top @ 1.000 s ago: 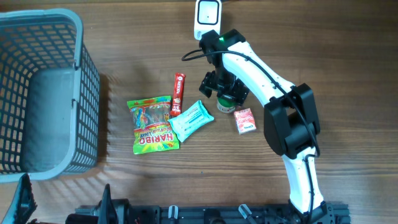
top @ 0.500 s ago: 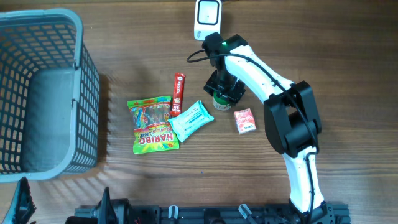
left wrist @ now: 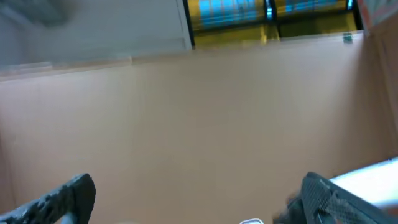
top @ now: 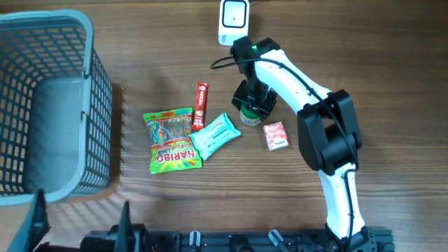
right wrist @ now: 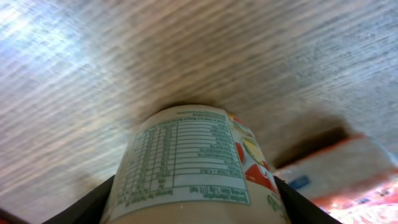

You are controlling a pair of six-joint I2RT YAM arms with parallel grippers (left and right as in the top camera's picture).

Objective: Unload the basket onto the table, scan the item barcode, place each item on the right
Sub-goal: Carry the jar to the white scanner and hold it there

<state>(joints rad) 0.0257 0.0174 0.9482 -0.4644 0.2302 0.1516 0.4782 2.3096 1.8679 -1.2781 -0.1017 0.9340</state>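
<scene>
Concealment is heaviest around the small white pot with a green-printed nutrition label [right wrist: 193,162], which sits at the centre of the overhead view, just below the white barcode scanner [top: 233,21] at the top edge. From above, the white right arm [top: 294,77] and its dark wrist cover most of the pot, leaving only a sliver of green and white. No barcode can be made out on the side that the right wrist view shows, and the pot's lower part is cut off by the bottom of that frame. Whether the pot rests on the wooden surface [top: 392,70] or hangs just above it cannot be told. The right fingers [right wrist: 87,208] appear only as dark wedges in the lower corners of the wrist view, partly apart and clamped on the pot's two sides. The left fingers [left wrist: 68,196] show as blurred dark tips in the lower corners of their own view, spread wide with nothing between them, in front of an unfocused tan plane. Just beside the pot, to the lower right in the overhead view, lies a small red carton [top: 276,135]. To its left lie a thin red stick sachet [top: 201,105], a pale blue wrapped packet [top: 217,135] and a green and yellow Haribo bag [top: 171,140]. A grey plastic mesh basket [top: 98,105], cut off by the frame, fills the upper left.
</scene>
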